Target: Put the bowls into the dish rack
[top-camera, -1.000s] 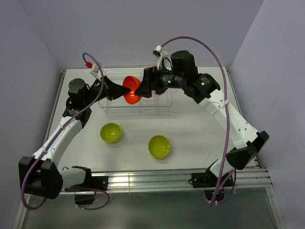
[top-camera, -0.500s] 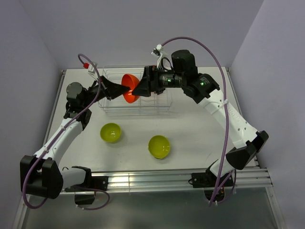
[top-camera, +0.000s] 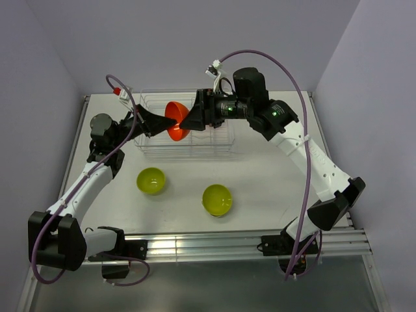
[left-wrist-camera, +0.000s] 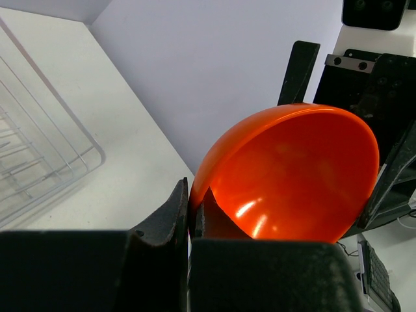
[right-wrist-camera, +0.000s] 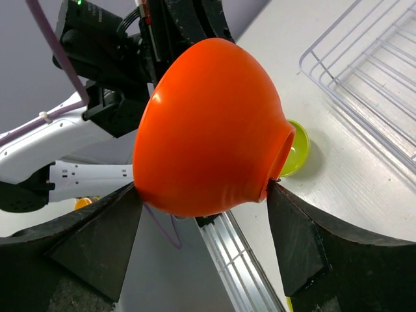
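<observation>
An orange bowl hangs on its side above the wire dish rack. My left gripper is shut on its rim, one finger inside and one outside. My right gripper comes from the other side with its jaws wide. One fingertip lies against the bowl's wall near the rim and the other against its foot. Two lime-green bowls sit upright on the table in front of the rack.
The rack's wires show beside the bowl in both wrist views. A green bowl lies on the table beyond the orange one. An aluminium rail runs along the near edge between the arm bases.
Both grippers and the orange bowl rose slightly and shifted left over the rack. My right jaws have narrowed onto the bowl. The green bowls have not moved.
</observation>
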